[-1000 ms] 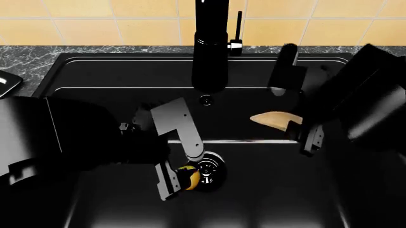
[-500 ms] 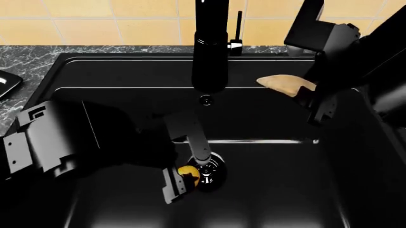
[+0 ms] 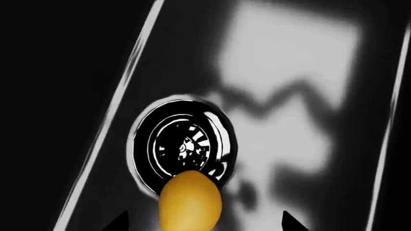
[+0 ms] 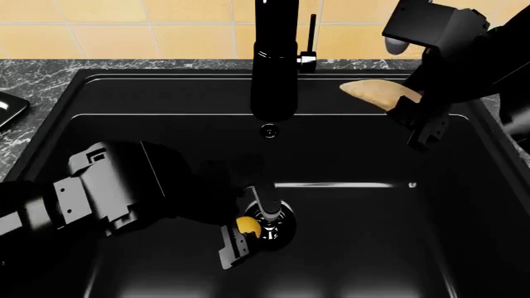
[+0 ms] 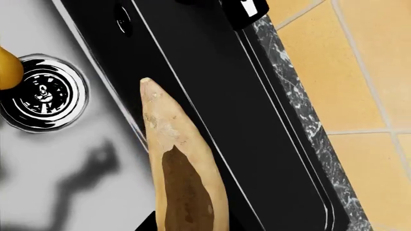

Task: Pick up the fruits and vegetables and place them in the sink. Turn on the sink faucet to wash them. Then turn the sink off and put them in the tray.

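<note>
The right gripper (image 4: 408, 105) holds the pale tan, tapered potato-like vegetable (image 4: 377, 93) by its thick end, lifted above the rear right rim of the deep matte-black rectangular sink (image 4: 124, 99); its narrow tip points toward the tall glossy black faucet spout (image 4: 274, 62). Risk: gripped so far off-centre, the vegetable could pivot and slip free, or its tip strike the spout in transit. The left gripper (image 4: 244, 233) sits low beside the round chrome-ringed drain (image 4: 273, 225), fingers open on either side of the yellow oval lemon (image 4: 247, 227). Its rounded skin may squirt out and roll across the sink floor.
</note>
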